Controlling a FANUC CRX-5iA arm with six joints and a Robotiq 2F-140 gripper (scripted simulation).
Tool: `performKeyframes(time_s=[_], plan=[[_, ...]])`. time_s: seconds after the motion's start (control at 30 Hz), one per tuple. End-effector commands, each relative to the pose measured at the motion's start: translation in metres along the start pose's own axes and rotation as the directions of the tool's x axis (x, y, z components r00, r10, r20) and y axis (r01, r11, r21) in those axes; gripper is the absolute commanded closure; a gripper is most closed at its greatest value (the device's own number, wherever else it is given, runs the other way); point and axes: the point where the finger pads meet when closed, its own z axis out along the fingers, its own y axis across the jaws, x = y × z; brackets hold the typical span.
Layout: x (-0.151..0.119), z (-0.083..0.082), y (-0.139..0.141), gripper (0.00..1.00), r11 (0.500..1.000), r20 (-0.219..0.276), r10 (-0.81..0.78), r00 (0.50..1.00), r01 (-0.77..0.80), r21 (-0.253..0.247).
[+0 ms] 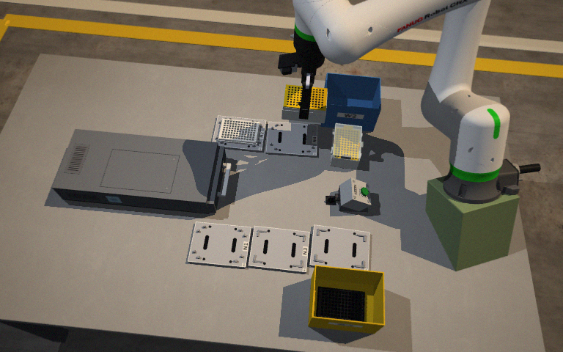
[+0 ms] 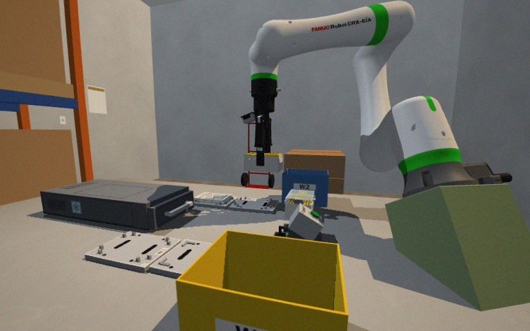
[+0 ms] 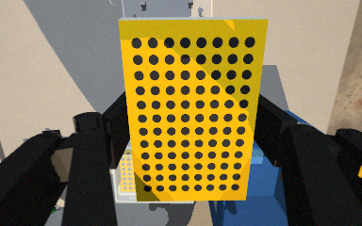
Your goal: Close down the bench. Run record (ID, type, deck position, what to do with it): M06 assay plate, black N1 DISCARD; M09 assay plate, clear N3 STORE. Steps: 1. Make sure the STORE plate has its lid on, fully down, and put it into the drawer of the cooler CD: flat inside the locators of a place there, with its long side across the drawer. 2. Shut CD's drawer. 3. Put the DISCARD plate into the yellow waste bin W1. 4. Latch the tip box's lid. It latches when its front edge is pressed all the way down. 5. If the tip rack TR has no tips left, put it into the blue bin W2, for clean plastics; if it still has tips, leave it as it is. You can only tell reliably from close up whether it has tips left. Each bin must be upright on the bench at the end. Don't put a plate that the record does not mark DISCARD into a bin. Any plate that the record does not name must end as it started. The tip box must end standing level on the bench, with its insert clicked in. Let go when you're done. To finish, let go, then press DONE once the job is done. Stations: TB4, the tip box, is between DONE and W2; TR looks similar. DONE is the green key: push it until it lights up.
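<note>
At the left of the top view the cooler (image 1: 141, 171) lies with its drawer shut. Just right of it, above centre, a clear plate (image 1: 238, 131) sits beside a bare deck mount (image 1: 292, 138). Along the lower middle run three more deck mounts (image 1: 278, 248), none carrying a plate. Up at top centre the gripper (image 1: 304, 104) hangs from the arm, its fingers clenched on the tip rack (image 1: 303, 103), which is lifted off the bench just left of the blue bin (image 1: 352, 102). In the wrist view the rack's (image 3: 189, 113) yellow top shows rows of dark holes, the black fingers pressing its two long sides. Below the blue bin stands the tip box (image 1: 346, 145). Lower, right of centre, is the DONE key (image 1: 363, 191). At the bottom, the yellow bin (image 1: 346, 299) holds the black plate (image 1: 340, 303).
</note>
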Motion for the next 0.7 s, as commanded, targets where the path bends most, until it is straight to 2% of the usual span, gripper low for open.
performKeyframes(time_s=[0.0,0.67], plan=[[-0.004,-0.001,0.003,0.9,1.0,-0.002,0.0,1.0,0.0,0.0],[-0.04,-0.001,0.03,0.9,1.0,-0.002,0.0,1.0,0.0,0.0]])
